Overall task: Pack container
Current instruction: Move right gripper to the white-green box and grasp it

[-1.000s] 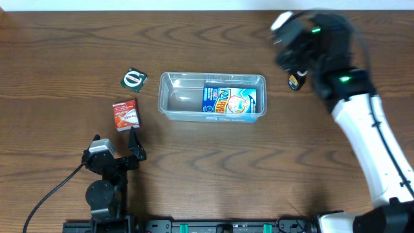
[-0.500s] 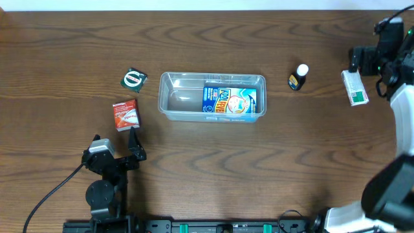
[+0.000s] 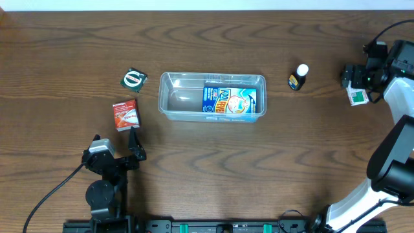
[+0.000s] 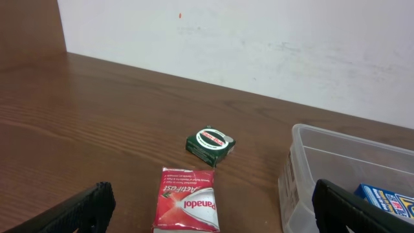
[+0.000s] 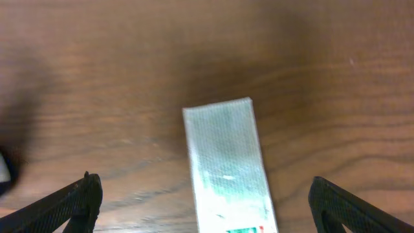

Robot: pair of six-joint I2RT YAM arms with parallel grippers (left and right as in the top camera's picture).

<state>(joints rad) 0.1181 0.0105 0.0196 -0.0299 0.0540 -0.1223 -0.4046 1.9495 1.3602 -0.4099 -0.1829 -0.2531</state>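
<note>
The clear plastic container (image 3: 212, 96) sits mid-table with a blue box (image 3: 229, 101) in its right half; its corner also shows in the left wrist view (image 4: 310, 175). My right gripper (image 3: 357, 77) is open at the far right, above a white and green box (image 3: 358, 97) that lies between its fingers in the right wrist view (image 5: 226, 168). My left gripper (image 3: 118, 145) is open near the front left, just short of a red Panadol box (image 3: 125, 114) (image 4: 187, 208). A green round-labelled box (image 3: 134, 79) (image 4: 210, 144) lies beyond it.
A small dark bottle with a white cap (image 3: 298, 77) stands right of the container. A white wall (image 4: 259, 45) runs along the table's far edge. A black cable (image 3: 45, 194) trails from the left arm's wrist.
My right arm has swung from near the container to the far right edge, then moved in over the white and green box, which it now covers in part. The left arm has not moved.
</note>
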